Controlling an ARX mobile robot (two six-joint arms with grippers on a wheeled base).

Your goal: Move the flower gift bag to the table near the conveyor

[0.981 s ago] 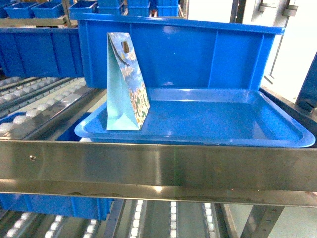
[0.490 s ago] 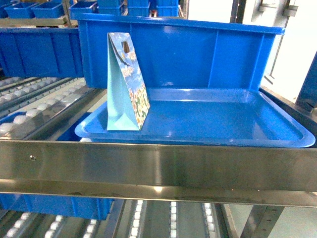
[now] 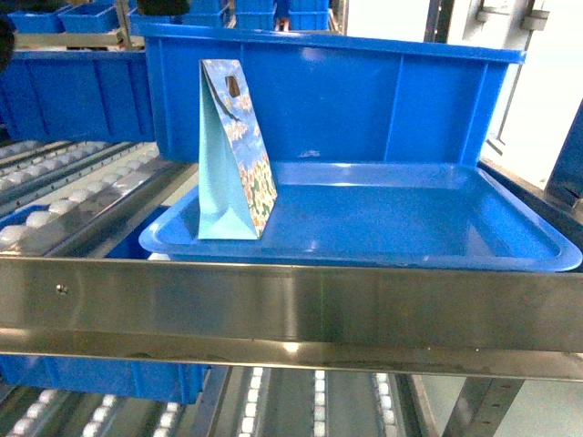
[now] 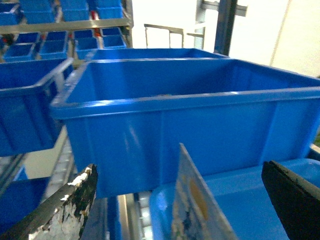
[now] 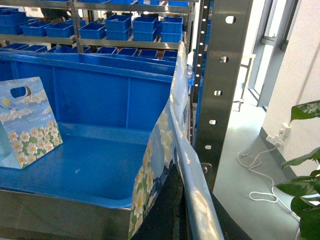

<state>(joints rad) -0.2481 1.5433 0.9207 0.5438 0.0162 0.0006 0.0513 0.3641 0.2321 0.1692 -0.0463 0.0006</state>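
A flower gift bag (image 3: 232, 155) stands upright at the left end of a shallow blue tray (image 3: 410, 228); it also shows in the right wrist view (image 5: 27, 120). In the left wrist view my left gripper (image 4: 179, 169) is open, its fingers (image 4: 65, 210) wide on either side of that bag's top edge (image 4: 192, 200), not touching it. My right gripper (image 5: 178, 172) is shut on a second flower gift bag (image 5: 167, 130), held up out of the head view. The conveyor's white roller lanes (image 3: 73, 187) run to the left and below. The table is out of view.
A deep blue bin (image 3: 364, 100) stands right behind the tray. A shiny steel rail (image 3: 291, 309) crosses in front of it. A perforated steel upright (image 5: 220, 75) rises just right of the held bag. More blue bins (image 5: 120, 25) fill shelves behind.
A dark shape has come in at the top left edge of the head view. The bag on the tray has not moved.
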